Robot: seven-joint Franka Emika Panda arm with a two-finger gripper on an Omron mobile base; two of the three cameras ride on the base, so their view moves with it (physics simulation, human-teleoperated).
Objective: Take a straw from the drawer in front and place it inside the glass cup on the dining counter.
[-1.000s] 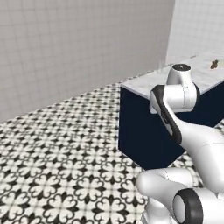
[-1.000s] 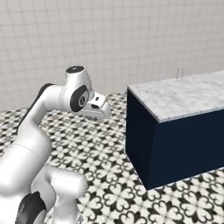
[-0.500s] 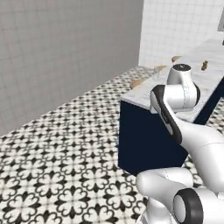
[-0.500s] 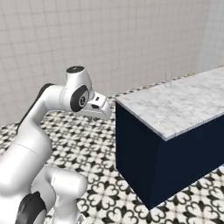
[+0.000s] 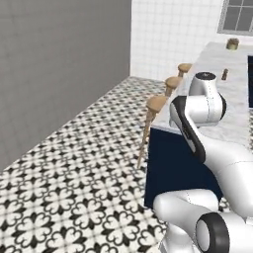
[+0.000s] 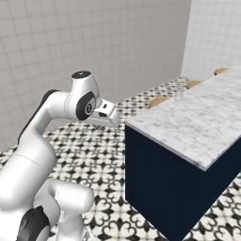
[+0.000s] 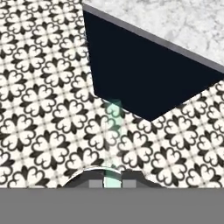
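Carrying straw to dining counter (image 6: 197, 124).
My gripper (image 7: 113, 180) is clenched on the pale green straw (image 7: 113, 127), above floor near the counter's corner; cup faintly seen. I'd keep the straw upright while approaching.

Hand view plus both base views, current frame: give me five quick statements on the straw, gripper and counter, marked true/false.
1. The gripper is shut on the straw. True.
2. The straw is bright red. False: it is pale translucent green.
3. The dining counter has a white-grey marble top on a dark navy base. True.
4. The gripper hangs directly over the marble top. False: in the hand view it is over the patterned floor, with the counter's corner ahead of it.
5. Round wooden stools stand along one side of the counter. True.
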